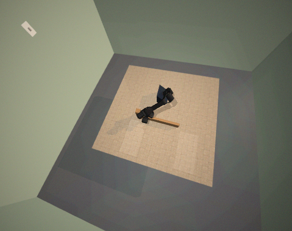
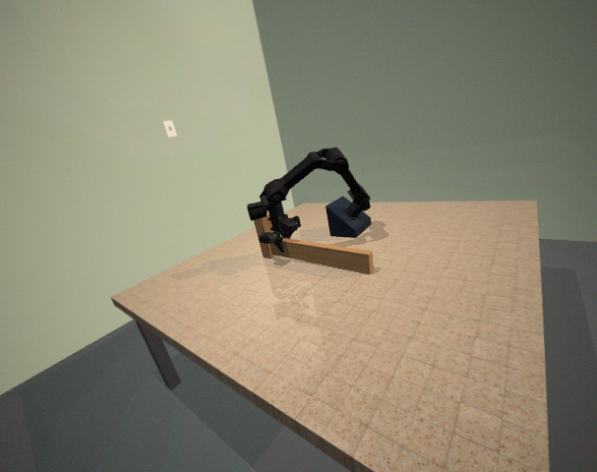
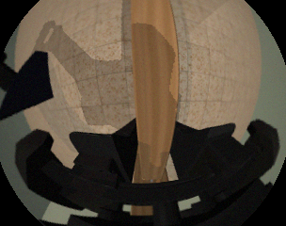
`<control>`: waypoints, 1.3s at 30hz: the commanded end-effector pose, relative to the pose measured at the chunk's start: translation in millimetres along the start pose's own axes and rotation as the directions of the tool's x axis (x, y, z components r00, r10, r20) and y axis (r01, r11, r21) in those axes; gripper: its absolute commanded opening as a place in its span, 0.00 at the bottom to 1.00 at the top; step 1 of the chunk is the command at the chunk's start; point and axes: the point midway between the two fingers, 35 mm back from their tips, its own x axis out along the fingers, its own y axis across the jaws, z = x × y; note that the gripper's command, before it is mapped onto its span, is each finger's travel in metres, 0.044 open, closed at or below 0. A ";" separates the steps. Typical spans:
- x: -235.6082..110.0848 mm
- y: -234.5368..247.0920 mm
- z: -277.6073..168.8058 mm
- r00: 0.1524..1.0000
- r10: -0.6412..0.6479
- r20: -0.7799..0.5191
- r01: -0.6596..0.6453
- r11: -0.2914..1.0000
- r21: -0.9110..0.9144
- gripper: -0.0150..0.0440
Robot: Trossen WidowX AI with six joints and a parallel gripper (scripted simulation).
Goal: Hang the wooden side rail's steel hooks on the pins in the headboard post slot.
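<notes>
The wooden side rail [image 1: 165, 121] [image 2: 333, 255] [image 3: 154, 71] stands on its narrow edge, its far end at or very near the table. The headboard post [image 1: 137, 110] [image 2: 265, 250] stands upright at the rail's other end, partly behind the arm. My gripper [image 2: 279, 242] [image 3: 150, 119] is shut on the rail near the post end, one finger on each side. In the top view the arm covers the fingers. The rail's near end is at or very close to the post. The hooks, the pins and the slot cannot be made out, so whether the hooks sit on the pins cannot be told.
A dark blue wedge-shaped block [image 1: 159, 94] [image 2: 340, 223] [image 3: 32, 85] stands beside the arm's base, behind the rail. The arm arches from there over to the post. The table [image 1: 190, 149] [image 2: 441, 329] extends well past the rail's far end.
</notes>
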 end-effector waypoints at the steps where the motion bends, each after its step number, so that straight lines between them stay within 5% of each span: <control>1: -0.1 0.4 -2.5 1.000 0.001 -0.012 -0.001 1.000 0.003 0.25; 36: 5.6 0.4 -2.5 1.000 0.001 -0.011 -0.001 1.000 0.003 0.25; 39: 5.0 0.5 -0.6 1.000 0.001 -0.001 -0.001 1.000 0.001 0.39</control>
